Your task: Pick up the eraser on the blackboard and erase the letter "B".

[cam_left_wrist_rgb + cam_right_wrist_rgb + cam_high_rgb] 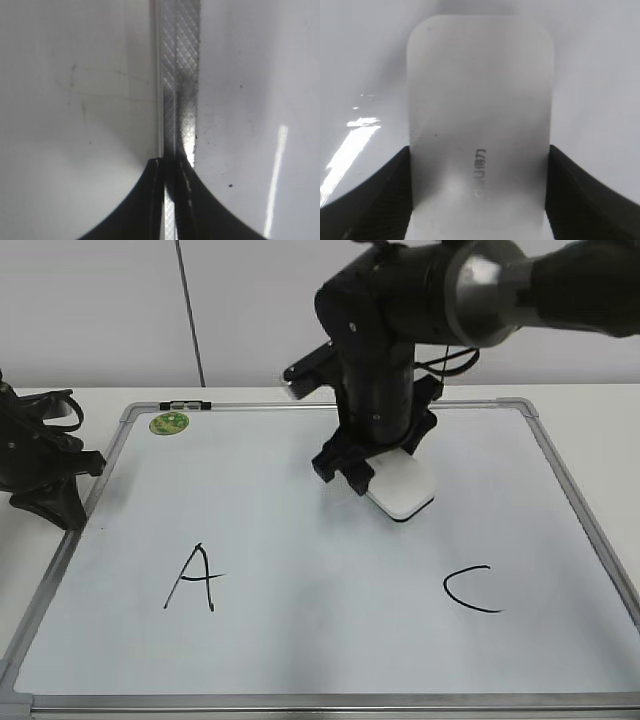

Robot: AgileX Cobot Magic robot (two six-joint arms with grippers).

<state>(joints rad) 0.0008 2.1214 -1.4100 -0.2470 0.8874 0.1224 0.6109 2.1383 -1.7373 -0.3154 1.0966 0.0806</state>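
A: How much of the job can be judged done?

B: The eraser (402,490) is clamped between the fingers of the right gripper (479,200), above the middle of the blackboard (330,702); whether it touches the surface cannot be told.

A: And the letter "B"?

B: No "B" is seen. Only the "A" (192,579) and the "C" (470,589) are left, with a bare gap between them, so erasing appears finished.

A: The left gripper (169,167)?

B: It is parked at the blackboard's left frame, fingers pressed together, nothing held.
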